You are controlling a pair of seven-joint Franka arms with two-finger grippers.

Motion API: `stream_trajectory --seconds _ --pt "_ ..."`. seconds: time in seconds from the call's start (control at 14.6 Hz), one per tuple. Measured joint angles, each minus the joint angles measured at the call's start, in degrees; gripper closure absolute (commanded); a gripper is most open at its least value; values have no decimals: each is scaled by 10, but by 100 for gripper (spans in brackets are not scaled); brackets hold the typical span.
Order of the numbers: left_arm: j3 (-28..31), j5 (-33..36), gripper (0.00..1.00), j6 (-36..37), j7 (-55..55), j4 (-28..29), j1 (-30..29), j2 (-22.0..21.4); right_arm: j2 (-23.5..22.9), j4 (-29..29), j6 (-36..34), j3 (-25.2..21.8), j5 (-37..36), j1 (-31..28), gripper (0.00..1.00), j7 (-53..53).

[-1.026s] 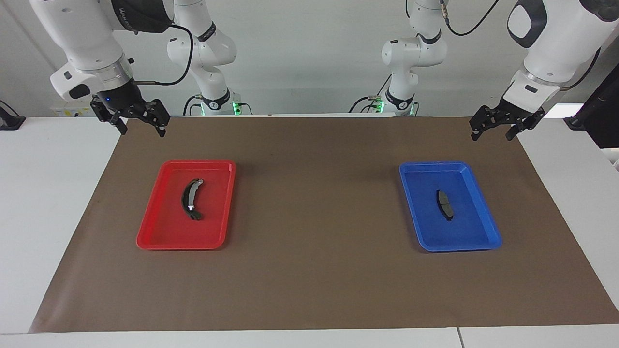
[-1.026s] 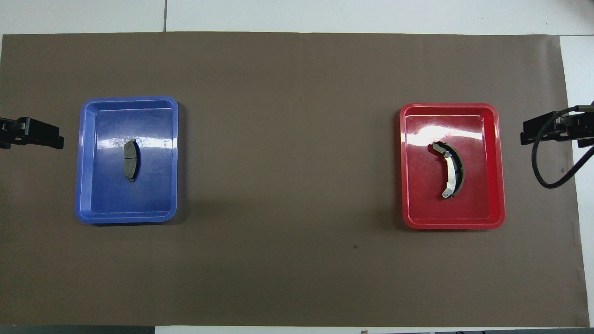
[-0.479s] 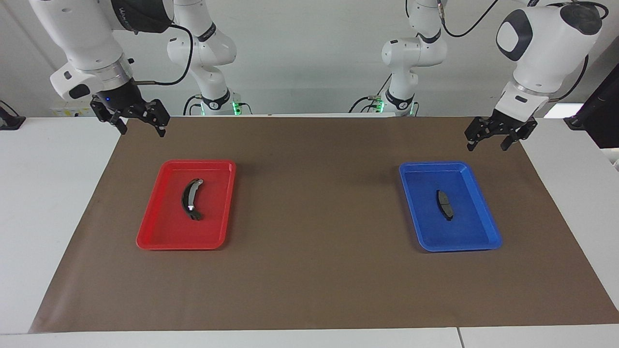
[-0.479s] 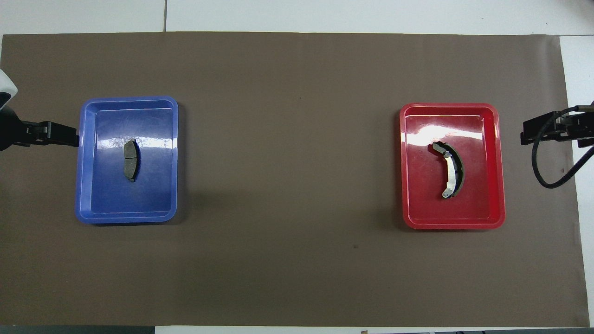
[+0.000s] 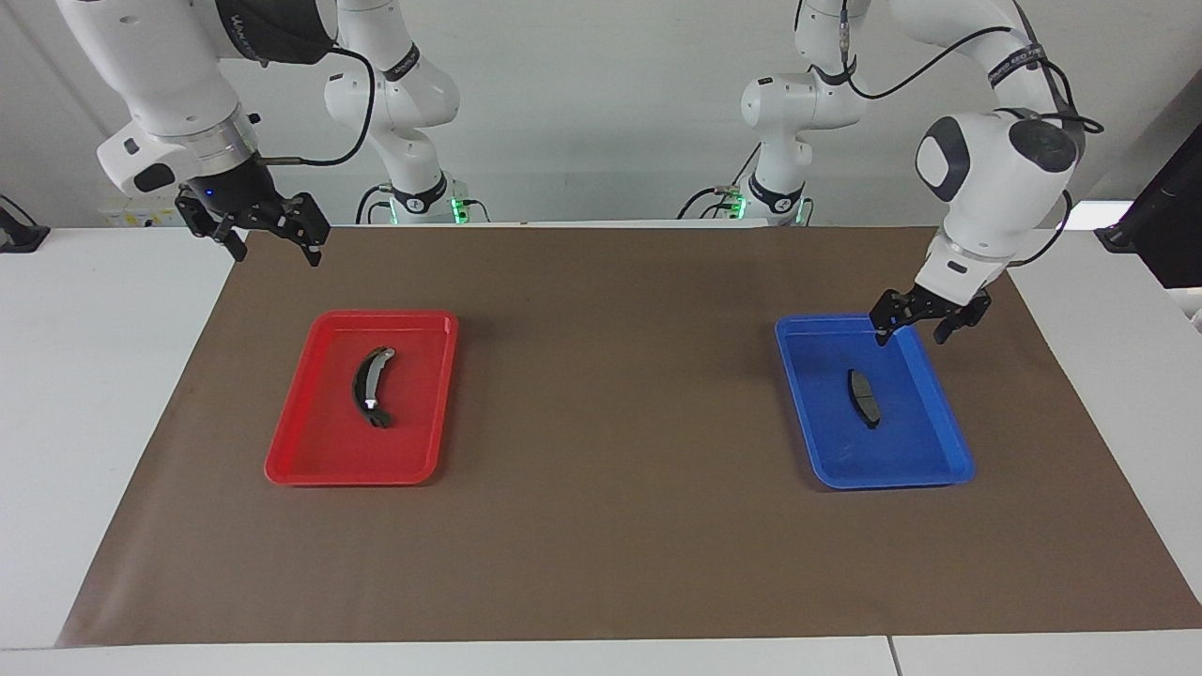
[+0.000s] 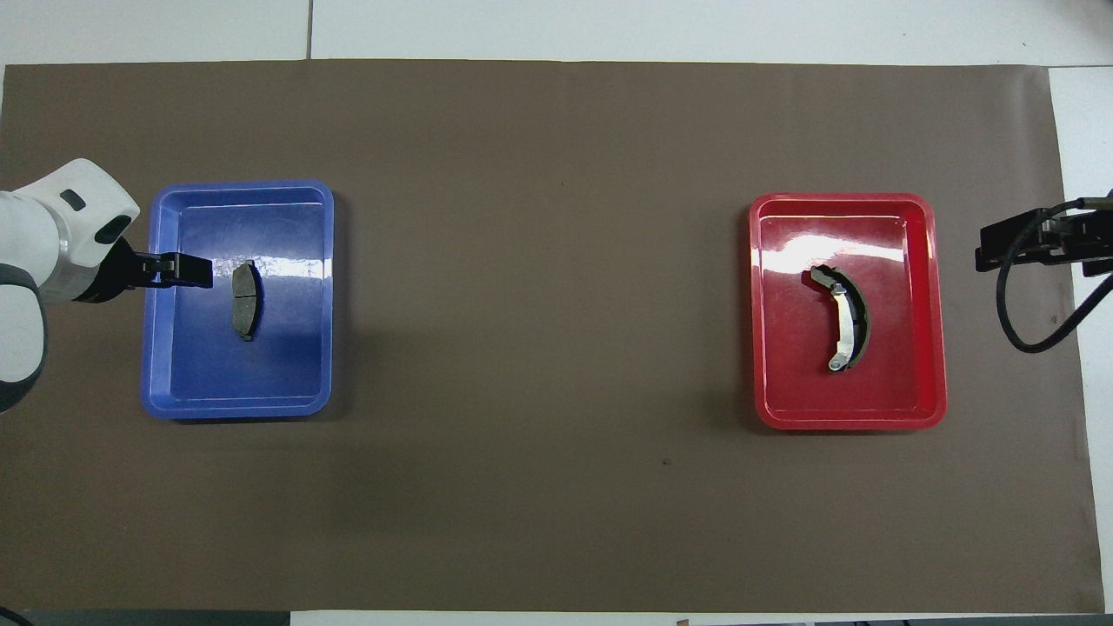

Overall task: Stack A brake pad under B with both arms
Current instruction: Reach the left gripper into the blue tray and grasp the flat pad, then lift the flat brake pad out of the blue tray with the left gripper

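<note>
The A brake pad (image 5: 865, 397) (image 6: 246, 299), short, flat and dark grey, lies in the blue tray (image 5: 892, 481) (image 6: 235, 409). B (image 5: 372, 387) (image 6: 845, 318), the long black crescent with a silver strip, lies in the red tray (image 5: 347, 476) (image 6: 848, 422). My left gripper (image 5: 911, 336) (image 6: 196, 269) hangs open over the blue tray's edge toward the left arm's end of the table, short of the pad and holding nothing. My right gripper (image 5: 277, 255) (image 6: 1000, 248) waits open and empty in the air over the mat's edge, at the right arm's end beside the red tray.
A brown mat (image 5: 601, 526) (image 6: 539, 487) covers the white table (image 5: 103, 376) between and around the two trays. A black cable (image 6: 1035, 330) loops from the right wrist. A dark object (image 5: 1169, 216) stands at the left arm's end of the table.
My left arm has swung in and down from the table's end until its gripper is over the blue tray's edge. The right arm and both brake pieces have not moved.
</note>
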State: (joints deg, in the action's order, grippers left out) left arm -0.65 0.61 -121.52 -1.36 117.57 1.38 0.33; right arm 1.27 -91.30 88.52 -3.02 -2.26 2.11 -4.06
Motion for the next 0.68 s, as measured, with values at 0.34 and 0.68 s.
stream_trajectory --seconds 0.34,0.68 --pt "-1 0 3 -149 5 64 9 71 0 0 0 0 0 0 0 0" --pt "0 0 9 -177 5 94 8 89 0 0 0 0 0 0 0 0"
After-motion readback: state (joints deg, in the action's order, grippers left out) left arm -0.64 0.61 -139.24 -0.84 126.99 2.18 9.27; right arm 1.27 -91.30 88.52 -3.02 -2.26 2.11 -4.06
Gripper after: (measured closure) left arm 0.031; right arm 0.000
